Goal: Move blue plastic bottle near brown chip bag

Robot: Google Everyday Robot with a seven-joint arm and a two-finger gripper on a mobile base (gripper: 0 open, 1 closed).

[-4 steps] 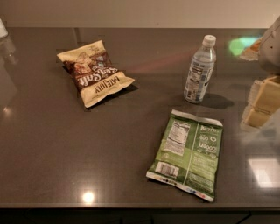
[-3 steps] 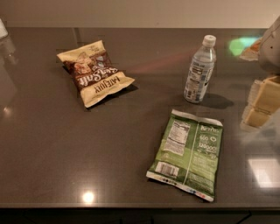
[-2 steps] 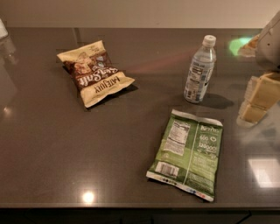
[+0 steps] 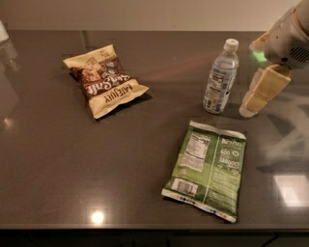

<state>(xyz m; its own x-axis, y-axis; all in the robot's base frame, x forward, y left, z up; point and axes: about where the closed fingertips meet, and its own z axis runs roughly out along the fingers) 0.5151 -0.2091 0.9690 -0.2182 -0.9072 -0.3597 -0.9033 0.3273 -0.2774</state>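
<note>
The blue plastic bottle stands upright on the dark countertop, right of centre, with a white cap and a blue-and-white label. The brown chip bag lies flat at the upper left, well apart from the bottle. My gripper comes in from the upper right and hangs just right of the bottle, about level with its upper part, not touching it. It holds nothing.
A larger green bag with a white nutrition label lies flat in front of the bottle. The counter's front edge runs along the bottom. A wall stands behind the counter.
My gripper has moved left, closer to the bottle's right side. The bottle and both bags have not moved.
</note>
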